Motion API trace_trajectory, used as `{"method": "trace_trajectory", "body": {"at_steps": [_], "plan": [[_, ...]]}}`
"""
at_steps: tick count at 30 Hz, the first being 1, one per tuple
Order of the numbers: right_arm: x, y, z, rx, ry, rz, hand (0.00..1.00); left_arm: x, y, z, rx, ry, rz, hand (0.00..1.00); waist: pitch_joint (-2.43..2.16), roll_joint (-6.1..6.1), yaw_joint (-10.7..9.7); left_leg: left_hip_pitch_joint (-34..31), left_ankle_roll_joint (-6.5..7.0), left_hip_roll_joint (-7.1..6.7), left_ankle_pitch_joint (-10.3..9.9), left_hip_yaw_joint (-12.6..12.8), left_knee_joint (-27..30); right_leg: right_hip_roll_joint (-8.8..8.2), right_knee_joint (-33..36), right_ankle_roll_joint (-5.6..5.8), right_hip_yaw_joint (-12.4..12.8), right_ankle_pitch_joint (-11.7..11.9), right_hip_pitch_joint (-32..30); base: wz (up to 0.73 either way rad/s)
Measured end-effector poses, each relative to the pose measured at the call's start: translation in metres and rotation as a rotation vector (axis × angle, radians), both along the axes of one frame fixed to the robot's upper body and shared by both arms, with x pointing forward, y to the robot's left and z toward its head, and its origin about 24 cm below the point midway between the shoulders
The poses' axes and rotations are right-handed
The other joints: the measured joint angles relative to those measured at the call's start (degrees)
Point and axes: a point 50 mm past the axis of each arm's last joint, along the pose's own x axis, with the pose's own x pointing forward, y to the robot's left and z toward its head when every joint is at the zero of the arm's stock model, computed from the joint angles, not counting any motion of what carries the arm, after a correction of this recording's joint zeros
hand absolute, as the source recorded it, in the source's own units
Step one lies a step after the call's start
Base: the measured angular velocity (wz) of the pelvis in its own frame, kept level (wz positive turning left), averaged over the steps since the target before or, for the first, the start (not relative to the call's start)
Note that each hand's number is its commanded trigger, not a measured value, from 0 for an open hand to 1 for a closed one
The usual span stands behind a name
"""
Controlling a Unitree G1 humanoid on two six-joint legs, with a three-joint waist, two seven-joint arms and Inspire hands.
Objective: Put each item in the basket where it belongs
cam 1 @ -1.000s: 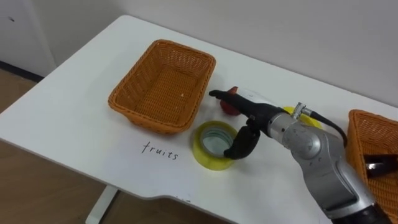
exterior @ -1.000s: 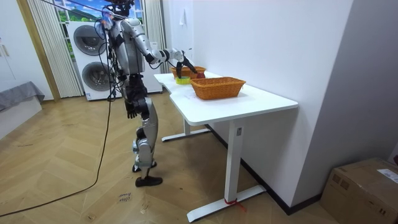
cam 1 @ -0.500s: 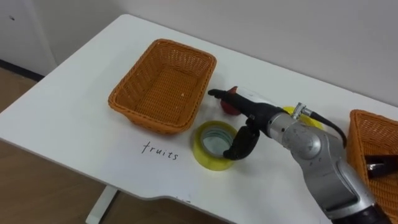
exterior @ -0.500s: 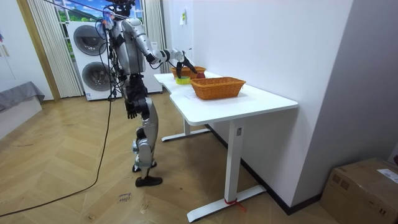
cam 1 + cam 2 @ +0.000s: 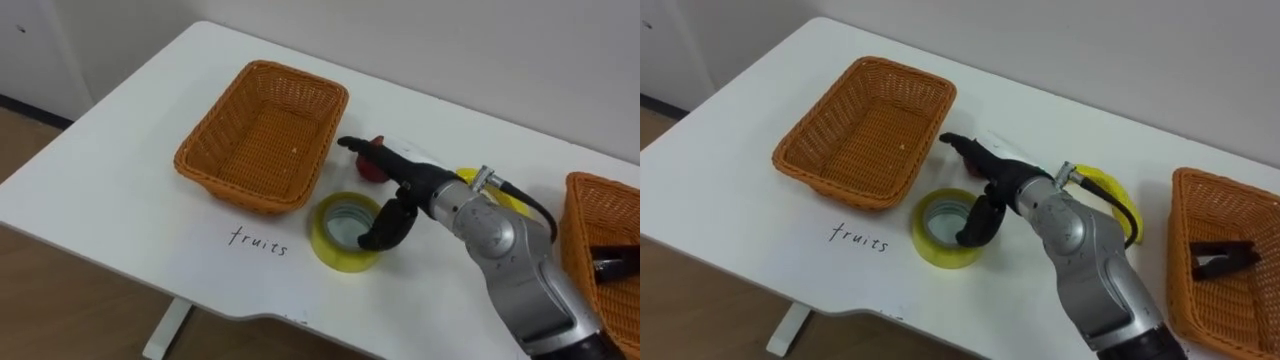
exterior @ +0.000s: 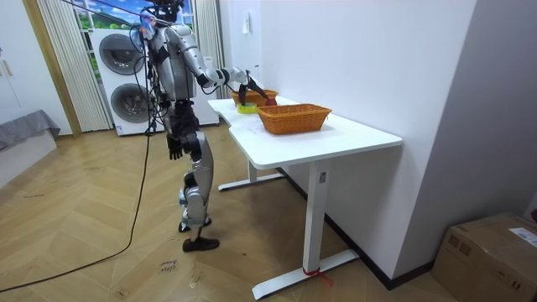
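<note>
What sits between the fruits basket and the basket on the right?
In the left eye view: a yellow tape roll, a red fruit, and the right hand over them. The right eye view adds a yellow item, partly hidden behind the arm.

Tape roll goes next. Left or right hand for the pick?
Right, likely. The right hand hovers over the yellow tape roll, thumb down at its rim, fingers stretched toward the red fruit beyond. The left hand hangs by the robot's side, away from the table.
</note>
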Motion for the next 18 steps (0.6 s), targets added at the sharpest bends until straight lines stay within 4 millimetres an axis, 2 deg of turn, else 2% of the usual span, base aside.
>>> {"method": "trace_trajectory", "body": {"at_steps": [6,13,18], "plan": [[0.0006,-0.0008,0.0010,0.012,-0.055,-0.039,0.00,-0.0079,-0.0003,-0.0001,0.000,0.018,0.006,0.00,-0.04,0.27,-0.01,-0.04,0.01,0.00,0.00,-0.15,-0.02,0.00,-0.02,0.00,-0.04,0.00,-0.02,0.00],[-0.0016,-0.0022,-0.0020,0.019,-0.075,-0.064,0.00,-0.0110,-0.0009,-0.0003,-0.002,0.029,0.009,0.00,-0.46,0.99,0.00,-0.04,-0.01,-0.02,0.02,-0.15,0.05,-0.01,0.00,0.00,-0.03,0.00,0.02,0.00],[-0.0014,-0.0022,-0.0016,0.020,-0.083,-0.070,0.00,-0.0109,-0.0012,-0.0004,-0.002,0.029,0.006,0.00,-0.61,1.04,0.05,-0.01,-0.07,-0.01,0.07,-0.13,0.07,-0.02,0.01,0.00,-0.04,0.00,0.04,0.00]]}}
